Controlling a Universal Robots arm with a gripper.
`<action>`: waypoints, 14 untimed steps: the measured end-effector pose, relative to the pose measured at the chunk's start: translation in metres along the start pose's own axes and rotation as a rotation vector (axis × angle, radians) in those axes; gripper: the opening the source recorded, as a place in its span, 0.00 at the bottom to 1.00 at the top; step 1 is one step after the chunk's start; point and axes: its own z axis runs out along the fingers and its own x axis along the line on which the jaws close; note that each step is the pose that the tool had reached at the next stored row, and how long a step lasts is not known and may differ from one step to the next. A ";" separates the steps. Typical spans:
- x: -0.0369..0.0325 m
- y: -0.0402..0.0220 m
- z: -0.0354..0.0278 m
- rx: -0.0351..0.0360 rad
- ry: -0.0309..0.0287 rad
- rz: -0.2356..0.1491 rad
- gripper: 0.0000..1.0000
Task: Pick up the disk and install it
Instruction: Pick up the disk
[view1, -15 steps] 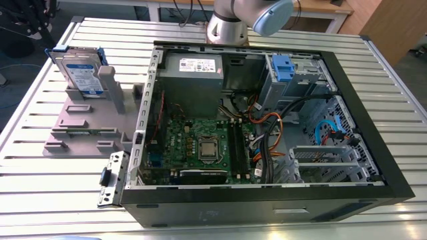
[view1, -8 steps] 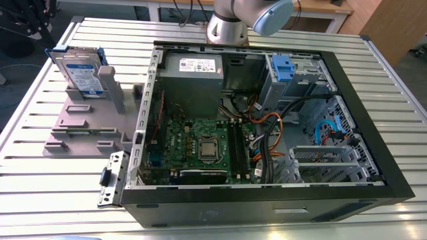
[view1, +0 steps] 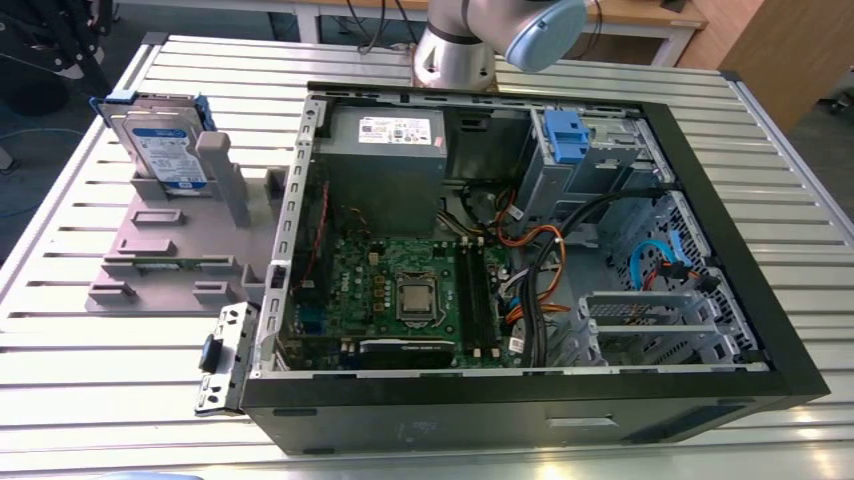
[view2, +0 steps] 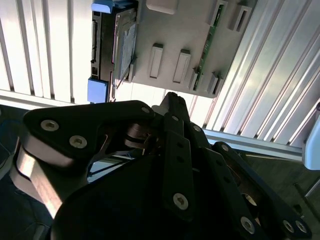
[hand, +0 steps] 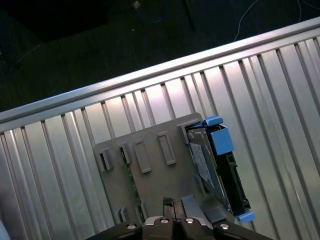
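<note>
The robot arm's black metal gripper (hand: 172, 202), fingers pressed together on nothing, hangs above the edge of a flat grey plastic fixture (hand: 147, 190) with raised slots, as both wrist views show. Just beside it, apart from the fingers, the disk (hand: 202, 162), a flat silver metal hard drive with a white-and-blue label framed by a blue plastic bracket, stands on edge in a slot at the fixture's side. In the exterior view the disk sits at the upper left of the frame, upright in the fixture, which rests on a ribbed aluminium table (view1: 80, 350). To the exterior view's right of the fixture lies an open black tower computer case (view1: 787, 350), with a bare blue plastic clip (view1: 567, 130) in its drive cage at the upper right and a grey metal power-supply box (view1: 387, 160) near it. The work appears to be at the approach stage of the pick: the disk is not yet grasped and remains well apart from the case. A grasp, on this evidence, would call for the fingers to spread and line up across the drive's thin upright body before closing.
</note>
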 end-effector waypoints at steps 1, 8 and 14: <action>0.0000 0.0000 0.0000 0.0000 0.0000 -0.001 0.11; 0.0000 0.0000 0.0000 -0.0001 0.0002 -0.005 0.11; 0.0000 0.0000 0.0000 -0.0003 0.0004 -0.010 0.11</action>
